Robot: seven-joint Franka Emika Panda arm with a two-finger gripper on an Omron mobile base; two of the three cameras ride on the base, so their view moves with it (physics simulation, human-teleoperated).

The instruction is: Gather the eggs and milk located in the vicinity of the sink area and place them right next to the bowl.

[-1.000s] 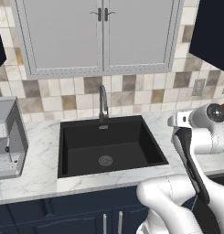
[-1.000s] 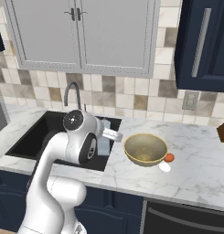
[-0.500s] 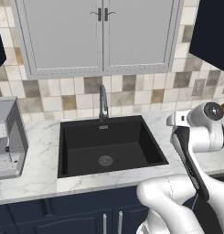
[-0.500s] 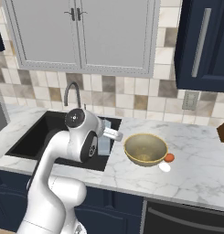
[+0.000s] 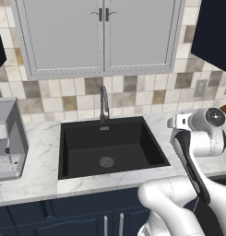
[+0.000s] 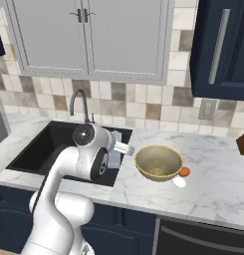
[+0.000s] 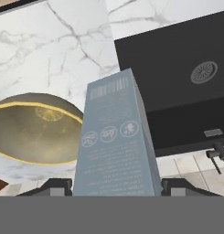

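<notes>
Pale blue-grey, the milk carton sits clamped between the 2 fingertips of the gripper in the hand view, its body running up out of the jaws with the bowl on one side of it and the black sink on the other. In the right base view the carton peeks out from behind the arm's wrist, between the basin and the yellowish bowl, over the marble counter; whether its base touches the stone or hangs just above it cannot be told. 1 white egg already lies just beside the bowl's near rim, with a small orange-red thing next to it. The carton looks close to its drop spot, so the step in hand is likely the last carry and set-down. The risks, as I judge them: the carton is tall and narrow, so releasing it while tilted or above the surface could topple it, toward the bowl or back over the sink edge; moving on too far could knock the bowl's rim and shove the bowl into the egg, which would roll easily on smooth marble.
</notes>
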